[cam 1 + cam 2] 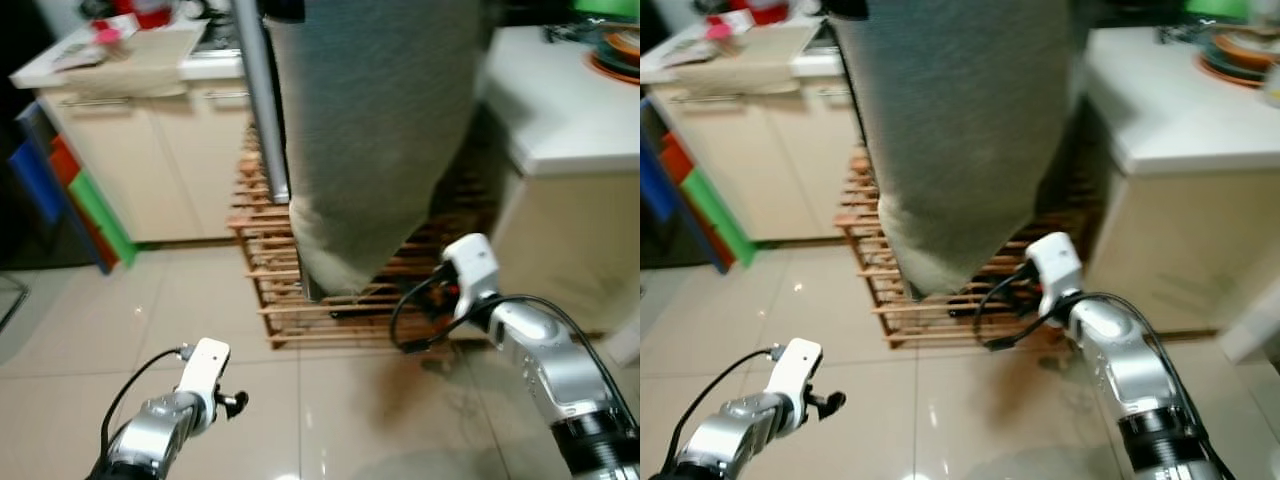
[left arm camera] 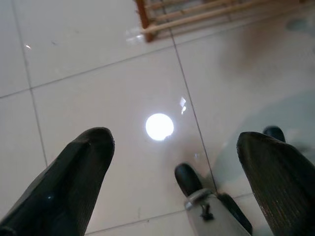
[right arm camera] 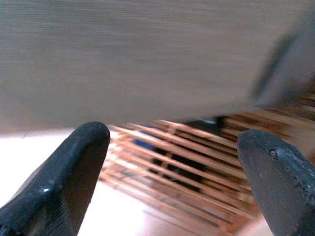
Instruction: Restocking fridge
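Two hands, both spread and holding nothing: the left hand [image 2: 172, 162] over the tiled floor [image 1: 200, 300], the right hand [image 3: 172, 167] facing one wooden slatted rack [image 1: 270, 270].

- The left silver arm [image 1: 150, 430] reached forward low in the head views, bent at the elbow, its white wrist block [image 1: 203, 368] raised and a black cable looping off it.
- The left hand [image 2: 172, 167] pointed down at the floor, its two long black fingers [image 2: 74, 177] spread wide with nothing between them.
- The right silver arm [image 1: 555, 375] stretched further forward and higher.
- The right hand [image 3: 172, 172] had its black fingers [image 3: 69, 172] parted, nothing gripped.
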You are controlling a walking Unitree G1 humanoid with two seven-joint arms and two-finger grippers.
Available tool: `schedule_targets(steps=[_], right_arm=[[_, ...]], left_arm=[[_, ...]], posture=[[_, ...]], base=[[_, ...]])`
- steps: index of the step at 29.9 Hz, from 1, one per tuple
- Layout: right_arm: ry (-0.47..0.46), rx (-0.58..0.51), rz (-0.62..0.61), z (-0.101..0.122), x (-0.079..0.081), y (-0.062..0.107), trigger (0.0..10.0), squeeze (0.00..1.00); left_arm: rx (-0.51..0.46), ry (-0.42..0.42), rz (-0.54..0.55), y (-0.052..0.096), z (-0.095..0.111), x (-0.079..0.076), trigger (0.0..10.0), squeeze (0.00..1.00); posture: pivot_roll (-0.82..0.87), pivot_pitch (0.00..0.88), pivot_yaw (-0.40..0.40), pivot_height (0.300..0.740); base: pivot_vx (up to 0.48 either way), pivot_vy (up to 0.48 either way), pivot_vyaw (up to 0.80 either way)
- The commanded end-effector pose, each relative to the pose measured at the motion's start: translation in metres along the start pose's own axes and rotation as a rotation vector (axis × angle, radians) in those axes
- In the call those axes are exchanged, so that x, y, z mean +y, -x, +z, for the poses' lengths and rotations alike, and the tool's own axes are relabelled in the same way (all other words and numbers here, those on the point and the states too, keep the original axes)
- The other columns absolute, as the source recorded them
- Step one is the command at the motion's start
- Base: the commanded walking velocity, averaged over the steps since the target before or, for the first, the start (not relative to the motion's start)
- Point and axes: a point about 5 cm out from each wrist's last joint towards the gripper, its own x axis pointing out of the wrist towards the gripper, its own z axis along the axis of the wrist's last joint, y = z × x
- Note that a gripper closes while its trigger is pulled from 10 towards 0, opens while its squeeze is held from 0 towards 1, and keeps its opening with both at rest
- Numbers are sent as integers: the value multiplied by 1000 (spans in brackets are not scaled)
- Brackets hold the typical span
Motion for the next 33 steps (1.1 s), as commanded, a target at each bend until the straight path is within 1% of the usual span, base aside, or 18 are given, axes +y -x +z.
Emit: schedule_targets(steps=[1, 2, 3, 4, 6, 9, 10, 11, 12, 13, 15, 18, 21, 24, 25, 28, 31, 33], right_arm=[[-53, -9, -90, -4, -2, 1, 10000, 0], [-53, -9, -90, -4, -2, 1, 10000, 0], [-66, -19, -104, -6, 0, -1, 10000, 0], [-85, -31, -103, -8, 6, -3, 10000, 0], [-95, -49, -108, -11, 13, -8, 10000, 0], [-100, -65, -100, -13, 24, -12, 10000, 0], [-104, -85, -113, -12, 28, -14, 10000, 0], [-109, -101, -119, -10, 29, -15, 10000, 0], [-113, -117, -127, -8, 29, -15, 10000, 0], [-113, -117, -127, -8, 29, -15, 10000, 0], [-124, -141, -146, -6, 29, -18, 10000, 0], [-128, -153, -153, -6, 29, -20, 10000, 0], [-130, -159, -162, -7, 28, -20, 10000, 0], [-130, -163, -190, -11, 25, -18, 10000, 0], [-133, -159, -202, -14, 24, -17, 10000, 0], [-134, -160, -221, -17, 21, -15, 10000, 0], [-133, -152, -254, -24, 17, -10, 10000, 0], [-132, -151, -267, -28, 15, -5, 10000, 0]], left_arm=[[-202, 2, 59, 6, 34, 3, 10000, 0], [-202, 2, 59, 6, 34, 3, 10000, 0], [-299, 20, 79, 11, 51, 4, 10000, 0], [-405, 47, 80, 19, 71, 4, 10000, 0], [-536, 75, 82, 33, 96, 4, 10000, 0], [-691, 97, 101, 51, 122, 5, 10000, 0], [-770, 96, 116, 61, 134, 5, 10000, 0], [-821, 121, 103, 68, 141, 5, 10000, 0], [-865, 128, 94, 74, 147, 5, 10000, 0], [-865, 128, 94, 74, 147, 5, 10000, 0], [-921, 118, 107, 84, 158, 6, 10000, 0], [-926, 113, 112, 86, 161, 8, 10000, 0], [-919, 114, 110, 85, 162, 9, 10000, 0], [-916, 99, 50, 84, 162, 1, 10000, 0], [-909, 94, 22, 82, 160, -6, 10000, 0], [-894, 89, -5, 80, 158, -14, 10000, 0], [-879, 110, 10, 76, 157, -11, 10000, 0], [-865, 108, 21, 74, 156, -9, 10000, 0]], posture=[[-153, 0, 54, 740], [-153, 0, 54, 740], [-150, 0, 56, 740], [-148, 0, 55, 740], [-143, 0, 53, 740], [-137, 0, 53, 740], [-132, 0, 52, 740], [-125, 0, 50, 740], [-125, 0, 50, 740], [-125, 0, 50, 740], [-119, 0, 49, 740], [-117, 0, 49, 740], [-117, 0, 51, 740], [-120, 0, 58, 740], [-122, 0, 61, 740], [-129, 0, 67, 740], [-134, 0, 71, 740], [-137, 0, 73, 740]], base=[[0, 0, 0], [0, 0, 0], [0, 0, 0], [0, 0, 0], [0, 0, 0], [0, 0, 0], [0, 0, 0], [0, 0, 0], [0, 0, 0], [0, 0, 0], [0, 431, -369], [0, 480, -760], [0, 480, -765], [0, 480, -763], [0, 480, -763], [0, 480, -763], [0, 480, -763], [0, 480, -763]])
